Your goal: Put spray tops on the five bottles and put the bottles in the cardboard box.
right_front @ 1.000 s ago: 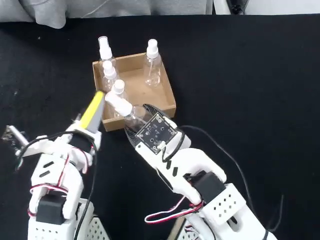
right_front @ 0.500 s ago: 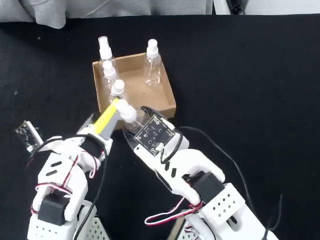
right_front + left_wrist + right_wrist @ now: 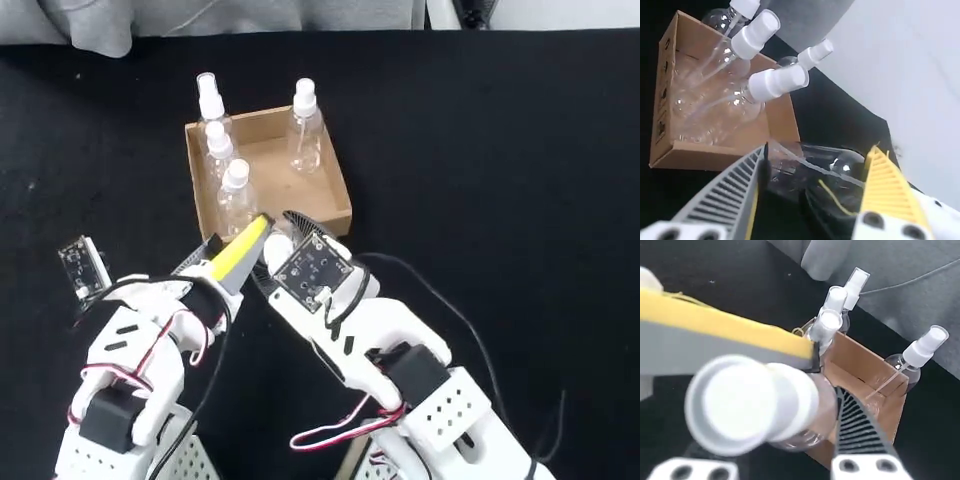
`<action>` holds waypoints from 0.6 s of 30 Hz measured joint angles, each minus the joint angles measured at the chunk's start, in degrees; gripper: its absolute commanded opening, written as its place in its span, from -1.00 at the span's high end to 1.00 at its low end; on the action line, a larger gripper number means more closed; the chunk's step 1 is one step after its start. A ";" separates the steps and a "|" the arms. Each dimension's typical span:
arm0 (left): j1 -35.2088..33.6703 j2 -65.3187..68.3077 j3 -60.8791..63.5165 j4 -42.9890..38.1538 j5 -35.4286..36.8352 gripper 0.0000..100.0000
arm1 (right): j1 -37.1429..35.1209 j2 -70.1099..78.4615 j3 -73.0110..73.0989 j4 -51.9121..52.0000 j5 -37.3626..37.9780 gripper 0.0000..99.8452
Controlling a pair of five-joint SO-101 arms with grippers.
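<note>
Clear bottle [image 3: 815, 172], white spray top [image 3: 740, 405] on its neck, tilted just outside the near wall of the cardboard box [image 3: 337, 180]. Clamped around the body by the right gripper [image 3: 278, 245]. Just outside the yellow finger of the left gripper [image 3: 818, 150], jaws spread wide (contact not clear). Four more capped bottles [image 3: 236, 190] upright in the box.

Even, bright room light with hardly any shadow.
The black table [image 3: 500, 150] stays dark and flat, small glints sit on the clear bottles [image 3: 700, 105], and the cardboard box [image 3: 275, 170] floor is evenly lit.
</note>
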 measured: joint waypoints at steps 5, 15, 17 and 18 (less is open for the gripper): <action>0.09 0.00 0.00 0.00 0.79 0.41 | 0.00 0.00 0.00 0.00 -0.09 0.82; -3.08 0.26 -0.53 0.18 1.67 0.41 | -0.18 0.00 -0.09 -0.09 0.00 0.82; -3.08 0.35 -0.53 0.18 1.67 0.41 | -0.18 0.00 -0.09 -0.09 0.00 0.82; -3.08 0.53 -0.70 0.18 1.67 0.41 | -0.18 0.00 -0.09 -0.09 0.00 0.82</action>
